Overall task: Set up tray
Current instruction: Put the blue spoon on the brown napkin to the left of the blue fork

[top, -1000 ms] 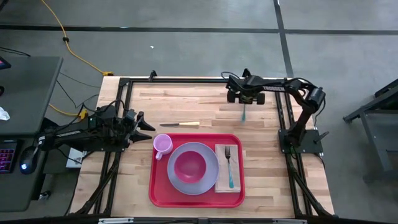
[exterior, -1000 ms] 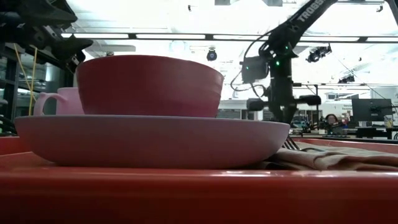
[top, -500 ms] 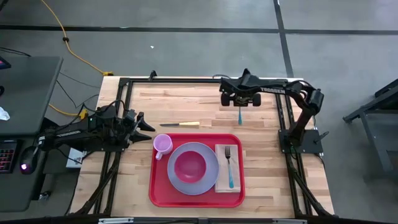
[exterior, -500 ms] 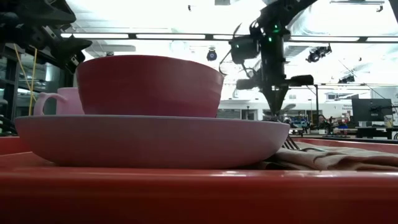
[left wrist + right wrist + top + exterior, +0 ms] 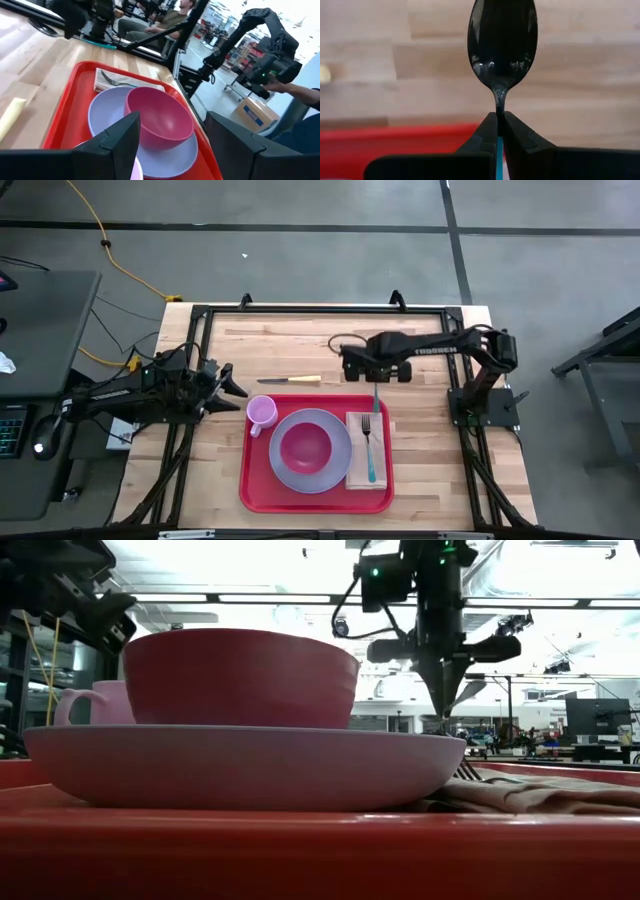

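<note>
Wooden table (image 5: 290,340): red tray (image 5: 252,480) set; right gripper (image 5: 499,120) pinches spoon (image 5: 502,40); left gripper (image 5: 232,385) jaws wide; legible writing on right arm.

Red tray (image 5: 250,490), lavender plate (image 5: 286,471), magenta bowl (image 5: 305,446), pale pink mug (image 5: 261,412), tan napkin (image 5: 358,470) (teal-handled fork (image 5: 369,452), apparently).

Take the lavender plate (image 5: 310,452) as your landmark. On it you have a magenta bowl (image 5: 305,446), sitting roughly at its centre. Touching the plate's rim on one side is a small pink mug (image 5: 261,413); on the opposite side lies a tan napkin (image 5: 366,450) with a teal-handled fork (image 5: 369,445) resting on top. Beyond the plate, out on the bare wooden table (image 5: 300,342), you will find a knife (image 5: 290,380) with a cream handle.
</note>
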`<state>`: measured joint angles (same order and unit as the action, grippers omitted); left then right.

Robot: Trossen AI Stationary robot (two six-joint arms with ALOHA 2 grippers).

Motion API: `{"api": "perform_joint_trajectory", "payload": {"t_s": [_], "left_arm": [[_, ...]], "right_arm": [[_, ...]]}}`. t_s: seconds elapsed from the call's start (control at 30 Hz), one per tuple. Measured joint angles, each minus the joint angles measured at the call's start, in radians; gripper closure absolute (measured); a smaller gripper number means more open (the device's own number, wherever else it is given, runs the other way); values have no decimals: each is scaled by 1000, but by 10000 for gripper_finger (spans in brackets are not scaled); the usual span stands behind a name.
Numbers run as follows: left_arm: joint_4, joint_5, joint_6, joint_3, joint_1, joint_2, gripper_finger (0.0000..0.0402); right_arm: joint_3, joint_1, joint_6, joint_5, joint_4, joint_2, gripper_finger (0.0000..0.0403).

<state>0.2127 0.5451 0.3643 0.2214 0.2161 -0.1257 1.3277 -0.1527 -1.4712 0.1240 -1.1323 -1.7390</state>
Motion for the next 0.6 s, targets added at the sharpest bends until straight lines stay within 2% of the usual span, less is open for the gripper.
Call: {"api": "perform_joint_trajectory", "payload": {"t_s": [0.4,0.6], "left_arm": [[-31,17,-93,0,0,11,147],[-28,51,-124,0,0,47,147]], "right_arm": [[0,229,-286,0,37,0,403],[0,288,-329,-3,126,-27,403]]}}
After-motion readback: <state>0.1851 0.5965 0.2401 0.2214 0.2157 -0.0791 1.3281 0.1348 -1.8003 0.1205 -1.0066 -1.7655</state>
